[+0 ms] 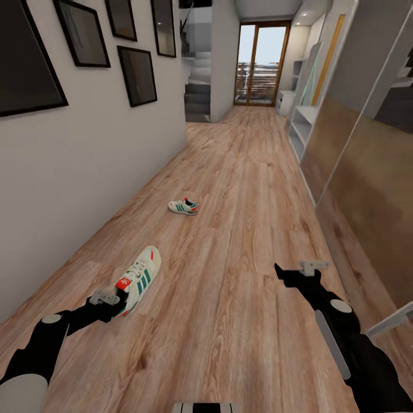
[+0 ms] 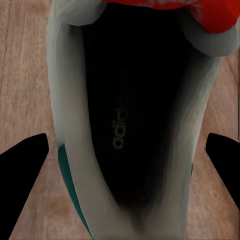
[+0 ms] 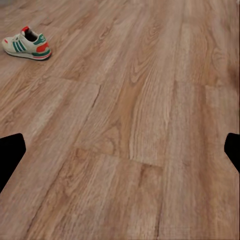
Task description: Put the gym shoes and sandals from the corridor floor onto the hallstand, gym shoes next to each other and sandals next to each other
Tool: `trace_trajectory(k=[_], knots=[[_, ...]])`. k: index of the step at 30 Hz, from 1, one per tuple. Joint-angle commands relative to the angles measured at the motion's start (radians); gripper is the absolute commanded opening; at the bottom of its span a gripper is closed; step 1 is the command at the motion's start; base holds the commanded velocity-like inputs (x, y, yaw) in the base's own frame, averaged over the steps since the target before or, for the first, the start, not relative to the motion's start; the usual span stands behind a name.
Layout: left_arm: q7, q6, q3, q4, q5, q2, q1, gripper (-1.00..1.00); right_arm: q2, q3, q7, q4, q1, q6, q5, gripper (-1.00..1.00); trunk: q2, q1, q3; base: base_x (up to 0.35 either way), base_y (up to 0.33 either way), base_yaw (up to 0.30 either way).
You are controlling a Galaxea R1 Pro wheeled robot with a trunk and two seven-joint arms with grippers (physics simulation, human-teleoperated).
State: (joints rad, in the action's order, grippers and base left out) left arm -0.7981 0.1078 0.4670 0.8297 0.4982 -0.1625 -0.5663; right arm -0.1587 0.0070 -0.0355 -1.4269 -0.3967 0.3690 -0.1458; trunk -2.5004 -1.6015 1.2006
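One gym shoe lies on the corridor floor (image 1: 241,229), the other is held up off it. The near gym shoe (image 1: 140,278) points away from me, close to the left wall. My left gripper (image 1: 119,305) holds it by its heel; in the left wrist view I look down into the shoe's dark opening (image 2: 125,120), with one black fingertip (image 2: 27,165) on each side. The far gym shoe (image 1: 183,206) (image 3: 27,45) lies further down the corridor. My right gripper (image 1: 293,269) is open over bare planks (image 3: 130,130). The sandals are out of view.
Framed pictures (image 1: 137,74) hang on the left wall. A low white shelf unit (image 1: 302,129) stands along the right wall, before tall wood-and-mirror panels (image 1: 367,189); I cannot tell if it is the hallstand. Stairs (image 1: 198,94) and a glass door (image 1: 261,63) close the far end.
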Motion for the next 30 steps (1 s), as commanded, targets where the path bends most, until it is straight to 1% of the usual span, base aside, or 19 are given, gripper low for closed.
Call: trace_trajectory(k=[1,3,6,8,9,11,13,15,16,17,19,20,23,25,26,27,28,29,30], knots=[[-0.008,0.009,0.003,0.002,0.003,0.001,-0.001,-1.00,-0.001,0.001,0.000,-0.007,-0.001,0.005,-0.007,1.00,0.000,0.001,-0.004,0.000,0.000,-0.195],[-0.007,0.009,0.004,0.002,0.004,0.001,0.000,-1.00,-0.002,0.002,0.000,-0.011,-0.001,0.006,-0.001,1.00,0.000,0.001,-0.014,0.000,0.000,-0.200],[-0.006,0.012,0.005,0.002,0.004,0.001,-0.001,-1.00,-0.004,0.000,0.000,-0.009,0.004,0.005,0.016,1.00,0.021,0.013,-0.027,0.000,0.000,-0.204],[-0.006,0.017,0.006,0.002,0.003,0.000,0.000,-1.00,-0.006,-0.008,0.001,0.003,0.036,-0.001,0.040,1.00,0.035,0.020,-0.035,0.000,0.000,-0.207],[-0.006,0.018,0.007,0.002,0.003,0.000,0.000,-1.00,-0.007,-0.020,0.001,0.008,0.061,-0.013,0.047,1.00,0.042,0.024,-0.039,0.000,0.000,-0.208],[-0.001,0.020,0.008,0.002,0.003,0.000,0.001,-1.00,-0.007,-0.050,0.000,0.013,0.110,-0.061,0.054,1.00,0.056,0.032,-0.048,0.000,0.000,-0.208],[0.018,0.021,0.008,0.002,0.002,0.000,0.003,-1.00,-0.006,-0.069,0.001,0.017,0.159,-0.144,0.058,1.00,0.070,0.040,-0.056,0.000,0.000,-0.208],[0.033,0.021,0.008,0.002,0.002,0.002,0.004,-1.00,-0.006,-0.073,0.001,0.020,0.183,-0.178,0.059,1.00,0.084,0.047,-0.065,0.000,0.000,-0.209],[0.049,0.021,0.007,0.002,0.002,0.005,0.005,-1.00,-0.005,-0.076,0.000,0.035,0.210,-0.203,0.059,1.00,0.091,0.051,-0.069,0.000,0.000,-0.210],[0.056,0.020,0.006,0.002,0.002,0.008,0.005,-1.00,-0.003,-0.076,-0.001,0.060,0.222,-0.215,0.059,1.00,0.098,0.055,-0.073,0.000,0.000,-0.210],[0.062,0.019,0.006,0.002,0.001,0.011,0.007,-1.00,-0.001,-0.075,-0.001,0.083,0.229,-0.227,0.059,1.00,0.112,0.063,-0.082,0.000,0.000,-0.210],[0.061,0.019,0.006,0.002,0.001,0.011,0.008,-1.00,0.002,-0.074,-0.001,0.088,0.230,-0.229,0.059,1.00,0.112,0.063,-0.083,0.000,0.000,-0.210],[0.063,0.018,0.005,-0.006,0.001,0.013,0.010,-1.00,0.031,-0.045,0.003,0.142,0.231,-0.245,0.058,1.00,0.112,0.063,-0.087,0.000,0.000,-0.127],[0.063,0.017,0.005,-0.010,0.000,0.014,0.011,-1.00,0.062,-0.030,0.007,0.209,0.231,-0.307,0.060,1.00,0.112,0.063,-0.090,0.000,0.000,-0.039],[0.066,0.017,0.005,-0.012,0.000,0.015,0.012,-1.00,0.075,-0.027,0.008,0.242,0.231,-0.344,0.061,1.00,0.112,0.063,-0.091,0.000,0.000,-0.020],[0.099,0.017,0.006,-0.016,-0.001,0.020,0.012,-1.00,0.106,-0.023,0.009,0.324,0.231,-0.450,0.071,1.00,0.112,0.063,-0.093,0.000,0.000,-0.006],[0.124,0.015,0.007,-0.022,-0.002,0.022,0.012,-1.00,0.113,-0.022,0.009,0.354,0.231,-0.492,0.082,1.00,0.112,0.063,-0.094,0.000,0.000,-0.004],[0.139,0.014,0.007,-0.025,-0.002,0.023,0.012,-1.00,0.115,-0.022,0.009,0.368,0.231,-0.512,0.089,1.00,0.112,0.063,-0.095,0.000,0.000,-0.003],[0.169,0.012,0.008,-0.032,-0.003,0.024,0.013,-1.00,0.120,-0.021,0.010,0.395,0.231,-0.551,0.106,1.00,0.112,0.063,-0.096,0.000,0.000,-0.002]])
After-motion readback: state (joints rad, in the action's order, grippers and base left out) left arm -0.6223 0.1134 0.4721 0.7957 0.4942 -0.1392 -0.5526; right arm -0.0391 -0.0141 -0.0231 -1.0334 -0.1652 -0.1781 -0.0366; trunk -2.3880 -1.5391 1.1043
